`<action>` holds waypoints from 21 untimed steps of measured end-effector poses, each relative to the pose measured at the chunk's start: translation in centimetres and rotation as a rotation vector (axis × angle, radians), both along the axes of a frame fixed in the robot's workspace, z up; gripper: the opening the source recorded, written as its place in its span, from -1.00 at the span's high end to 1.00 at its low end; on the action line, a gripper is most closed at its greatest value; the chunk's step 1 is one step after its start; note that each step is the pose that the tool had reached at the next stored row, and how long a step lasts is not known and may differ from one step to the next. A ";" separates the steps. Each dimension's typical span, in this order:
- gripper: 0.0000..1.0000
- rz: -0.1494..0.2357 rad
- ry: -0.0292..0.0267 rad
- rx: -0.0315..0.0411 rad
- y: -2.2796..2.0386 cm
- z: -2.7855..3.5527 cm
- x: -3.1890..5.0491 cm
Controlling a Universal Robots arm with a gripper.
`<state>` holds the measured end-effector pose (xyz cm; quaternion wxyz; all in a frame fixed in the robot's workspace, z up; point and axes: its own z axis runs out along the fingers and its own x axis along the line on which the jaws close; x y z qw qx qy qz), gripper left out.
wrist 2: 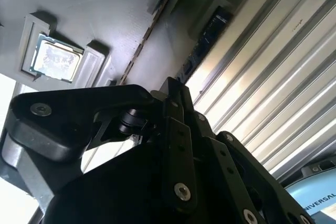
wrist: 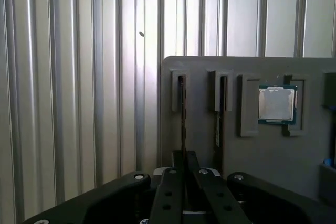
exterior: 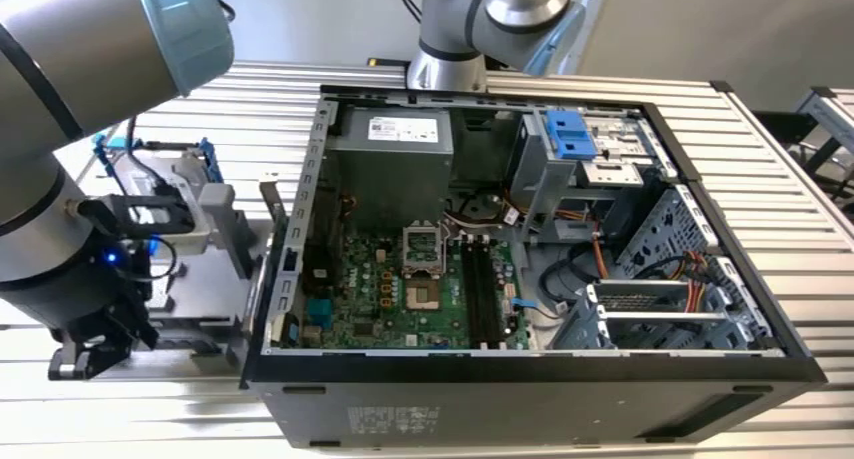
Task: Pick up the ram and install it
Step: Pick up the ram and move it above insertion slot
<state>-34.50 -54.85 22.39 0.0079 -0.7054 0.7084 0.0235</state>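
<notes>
- The ram sat close beside the biggest thing in the scene, the open computer case (exterior: 534, 367), which lay on a ribbed metal table (exterior: 787, 179).
- The robot arm (exterior: 80, 69) reached down beside the case, on the exterior view's left, over a grey holder (wrist: 262, 156) on the table.
- The gripper (wrist: 185, 156) was down at the holder with its two black fingers drawn almost together, leaving only a thin gap. They were clamped on the ram's upper edge and touched nothing else.
- The ram (wrist: 182, 114) stood on edge in the holder's outermost slot, the one nearest the bare table slats, and ran straight in between the fingers.
- A second stick (wrist: 219, 119) stood in the next slot, just beside the first.
- A small square silver chip (wrist: 277, 103) lay in its own recess beyond the second stick.
</notes>
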 end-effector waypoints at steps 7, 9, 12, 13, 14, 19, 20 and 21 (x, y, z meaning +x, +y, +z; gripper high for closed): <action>1.00 -0.001 -0.0001 0.0000 0.00 1.00 0.00; 1.00 -0.001 0.0000 0.0000 0.00 1.35 0.00; 1.00 -0.002 0.0000 0.0000 0.00 1.87 0.00; 1.00 -0.002 0.0000 0.0000 0.00 2.05 0.00; 1.00 -0.002 0.0000 0.0000 0.00 2.21 0.00; 1.00 -0.002 0.0000 0.0000 0.00 3.27 0.00; 1.00 -0.002 -0.0001 0.0000 0.00 3.50 0.00; 1.00 -0.002 0.0000 0.0000 0.00 3.74 0.00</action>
